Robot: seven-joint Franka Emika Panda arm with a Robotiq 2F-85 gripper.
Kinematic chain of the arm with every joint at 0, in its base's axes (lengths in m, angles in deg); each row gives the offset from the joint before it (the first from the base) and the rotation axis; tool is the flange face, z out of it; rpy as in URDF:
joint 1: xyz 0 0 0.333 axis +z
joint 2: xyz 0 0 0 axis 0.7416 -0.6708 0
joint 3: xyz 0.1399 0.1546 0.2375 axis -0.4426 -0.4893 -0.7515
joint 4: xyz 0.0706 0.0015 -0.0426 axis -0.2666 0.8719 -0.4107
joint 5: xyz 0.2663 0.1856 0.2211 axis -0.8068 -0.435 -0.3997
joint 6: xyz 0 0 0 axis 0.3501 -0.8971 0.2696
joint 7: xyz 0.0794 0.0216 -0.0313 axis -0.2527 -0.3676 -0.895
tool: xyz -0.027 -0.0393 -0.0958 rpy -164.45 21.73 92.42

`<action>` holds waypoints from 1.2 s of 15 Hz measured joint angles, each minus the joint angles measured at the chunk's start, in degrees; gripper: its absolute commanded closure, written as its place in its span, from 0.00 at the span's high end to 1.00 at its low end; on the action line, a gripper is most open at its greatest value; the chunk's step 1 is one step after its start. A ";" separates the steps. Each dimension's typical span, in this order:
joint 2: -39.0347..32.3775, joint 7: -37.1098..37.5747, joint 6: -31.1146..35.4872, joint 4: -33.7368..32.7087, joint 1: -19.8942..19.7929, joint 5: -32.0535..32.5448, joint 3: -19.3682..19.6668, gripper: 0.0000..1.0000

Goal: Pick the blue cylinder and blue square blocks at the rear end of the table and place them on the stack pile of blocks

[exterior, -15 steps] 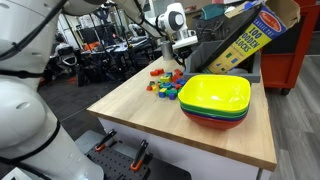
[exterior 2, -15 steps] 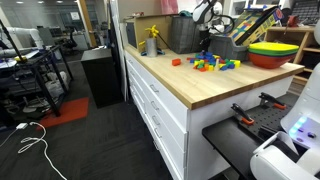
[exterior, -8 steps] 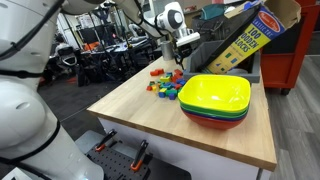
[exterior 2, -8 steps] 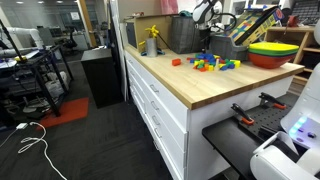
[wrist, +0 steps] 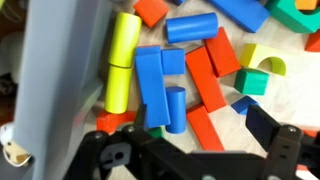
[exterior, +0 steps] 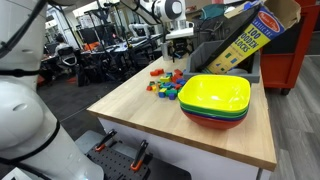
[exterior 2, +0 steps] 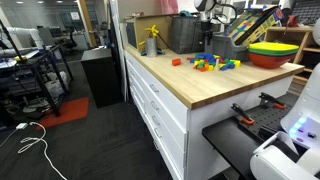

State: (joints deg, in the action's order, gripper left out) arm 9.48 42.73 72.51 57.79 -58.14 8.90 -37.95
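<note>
Place: a robotics lab or workshop.
Bench: a thick light wood butcher-block table on a white frame with drawers.
Machines: a bulky white robot casing fills the foreground.
Storage: a red metal tool cabinet and a black equipment cabinet.
Background: dark crowded workstations under ceiling lights.
Floor: dark carpet with a loose white cable.

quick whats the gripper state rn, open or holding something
gripper: open, holding nothing, above the stack pile of blocks
</note>
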 measured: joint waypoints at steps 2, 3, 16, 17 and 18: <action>1.87 3.29 -0.86 2.09 0.08 -2.55 -0.13 1.00; 2.83 4.94 -0.86 3.42 0.24 -3.47 -0.18 1.00; 13.14 26.31 10.83 21.92 7.36 -4.47 -0.19 1.00; 13.76 26.36 11.55 22.90 7.70 -4.39 -0.18 1.00; 14.40 26.35 12.26 23.84 7.92 -4.18 -0.19 1.00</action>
State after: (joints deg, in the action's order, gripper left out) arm 23.87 69.08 84.77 81.63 -50.21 4.71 -38.14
